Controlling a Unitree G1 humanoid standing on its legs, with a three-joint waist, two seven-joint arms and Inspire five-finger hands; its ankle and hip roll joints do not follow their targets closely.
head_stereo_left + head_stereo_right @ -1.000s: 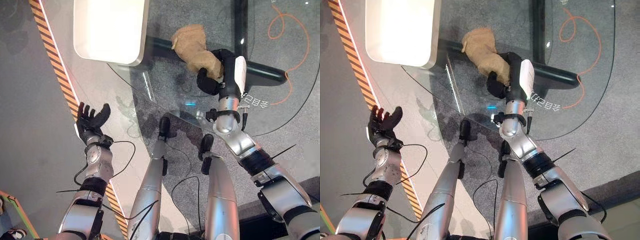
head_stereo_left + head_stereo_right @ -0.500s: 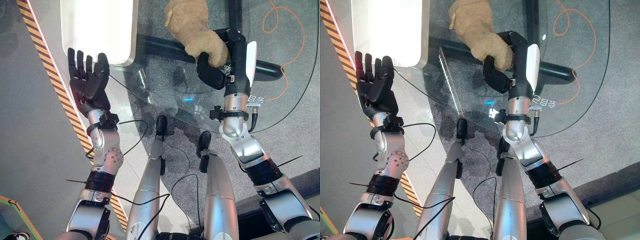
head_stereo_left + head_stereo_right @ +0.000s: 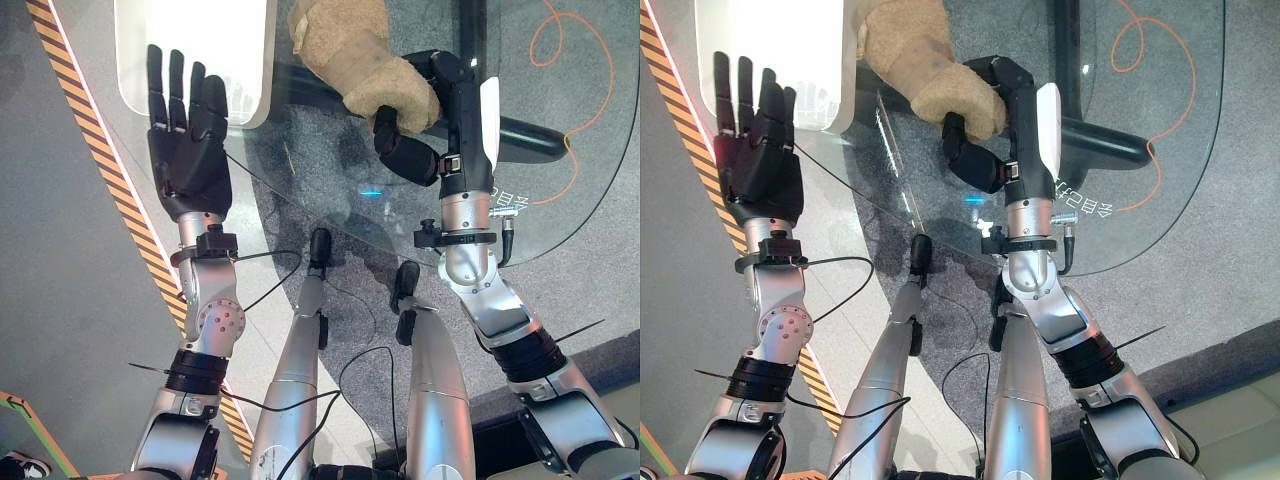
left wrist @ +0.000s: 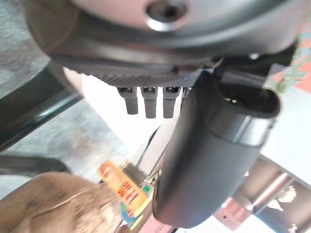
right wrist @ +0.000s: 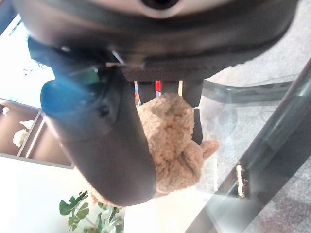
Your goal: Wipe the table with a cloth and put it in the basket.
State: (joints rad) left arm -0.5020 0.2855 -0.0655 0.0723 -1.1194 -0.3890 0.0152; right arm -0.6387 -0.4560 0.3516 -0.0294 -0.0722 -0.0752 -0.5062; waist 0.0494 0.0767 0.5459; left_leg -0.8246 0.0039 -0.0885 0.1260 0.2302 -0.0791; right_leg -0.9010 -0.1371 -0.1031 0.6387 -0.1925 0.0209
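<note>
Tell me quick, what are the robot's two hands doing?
Left hand: open, fingers straight, holding nothing.
Right hand: closed around the tan cloth.

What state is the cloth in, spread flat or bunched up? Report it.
Bunched up. The tan cloth is gathered into a thick wad, with the right hand curled round its near end above the glass table.

silver-grey arms, dark robot hand (image 3: 190, 150), white thumb cover

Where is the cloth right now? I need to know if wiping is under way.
In the left eye view the tan cloth is above the glass table, top centre, gripped by the right hand, just right of the white tray.
</note>
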